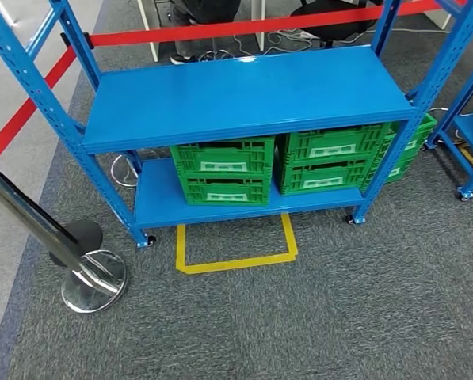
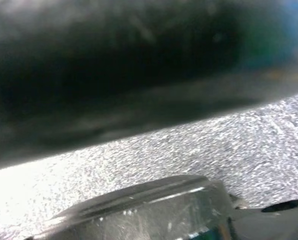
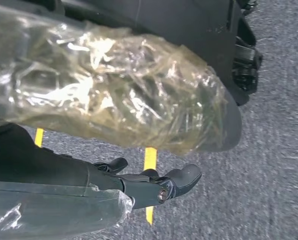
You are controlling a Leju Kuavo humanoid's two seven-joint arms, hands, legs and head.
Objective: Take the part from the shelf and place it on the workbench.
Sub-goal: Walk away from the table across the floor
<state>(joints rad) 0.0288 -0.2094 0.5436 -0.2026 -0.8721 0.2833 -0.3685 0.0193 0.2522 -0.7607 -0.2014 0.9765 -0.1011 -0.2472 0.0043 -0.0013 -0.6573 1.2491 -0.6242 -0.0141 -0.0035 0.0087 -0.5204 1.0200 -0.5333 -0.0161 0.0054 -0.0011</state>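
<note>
where my head view looks down, i see the blue shelf (image 1: 246, 99) with its upper board bare and green crates (image 1: 225, 170) side by side on the lower board. yellow tape (image 1: 237, 261) marks the carpet (image 1: 341, 317) just in front. a chrome post (image 1: 93, 281) stands off to the left, near a red belt (image 1: 18, 119). in my right wrist view, the right hand (image 3: 154, 182) hangs over carpet, fingers (image 3: 183, 179) apart, grasping nothing (plastic wrap covers the arm). the left hand's state i cannot tell; that view is blurred. i cannot make out the part.
</note>
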